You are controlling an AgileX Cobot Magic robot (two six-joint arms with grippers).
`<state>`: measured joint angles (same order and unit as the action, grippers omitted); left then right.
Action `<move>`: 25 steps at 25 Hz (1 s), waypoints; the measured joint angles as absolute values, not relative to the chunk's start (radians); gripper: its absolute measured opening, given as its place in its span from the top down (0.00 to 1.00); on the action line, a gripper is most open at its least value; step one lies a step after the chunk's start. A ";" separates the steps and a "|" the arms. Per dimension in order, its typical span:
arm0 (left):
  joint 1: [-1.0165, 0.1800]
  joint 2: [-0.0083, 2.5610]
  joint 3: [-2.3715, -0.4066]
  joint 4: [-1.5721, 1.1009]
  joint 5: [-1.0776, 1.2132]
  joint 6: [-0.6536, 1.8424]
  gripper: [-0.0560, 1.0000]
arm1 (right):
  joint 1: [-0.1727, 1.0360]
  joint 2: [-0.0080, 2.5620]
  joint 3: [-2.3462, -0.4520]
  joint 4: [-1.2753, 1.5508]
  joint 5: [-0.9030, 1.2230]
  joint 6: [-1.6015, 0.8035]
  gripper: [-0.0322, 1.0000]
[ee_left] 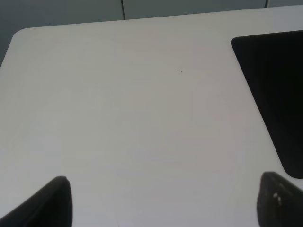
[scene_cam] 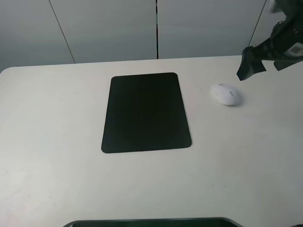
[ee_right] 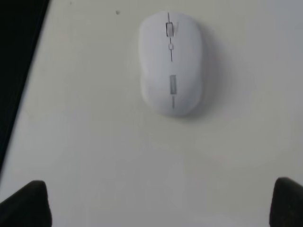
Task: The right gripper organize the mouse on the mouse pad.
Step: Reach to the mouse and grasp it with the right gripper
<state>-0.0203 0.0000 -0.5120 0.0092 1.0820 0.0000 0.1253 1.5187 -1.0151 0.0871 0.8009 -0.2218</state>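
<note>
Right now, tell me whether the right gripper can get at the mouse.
Probably yes. The right gripper hangs open above the table, close to the mouse, which lies alone on bare surface to the right of the mouse pad. Nothing shows between gripper and mouse.

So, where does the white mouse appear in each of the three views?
Exterior high: the mouse lies on the table, to the right of the mouse pad and apart from it.
Left wrist: the mouse is not in it; only bare table and part of the pad show.
Right wrist: the mouse lies on the table ahead of the open right gripper, untouched.
Shared landmark: the black mouse pad, whose edge shows in all three views.
</note>
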 joint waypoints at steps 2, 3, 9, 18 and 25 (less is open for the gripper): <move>-0.020 0.000 -0.512 0.009 1.082 0.000 0.24 | 0.128 1.597 -1.071 0.087 0.813 -0.225 0.29; -0.020 0.000 -0.512 0.009 1.082 0.000 0.24 | 0.127 1.639 -1.096 0.087 0.831 -0.229 0.29; -0.020 0.000 -0.512 0.009 1.082 0.000 0.24 | 0.127 1.841 -1.285 0.089 0.947 -0.246 0.29; -0.020 0.000 -0.512 0.009 1.082 0.000 0.24 | 0.148 2.014 -1.404 0.093 0.963 -0.249 0.29; -0.020 0.000 -0.512 0.009 1.082 0.005 0.24 | 0.156 2.097 -1.443 0.094 0.938 -0.251 0.29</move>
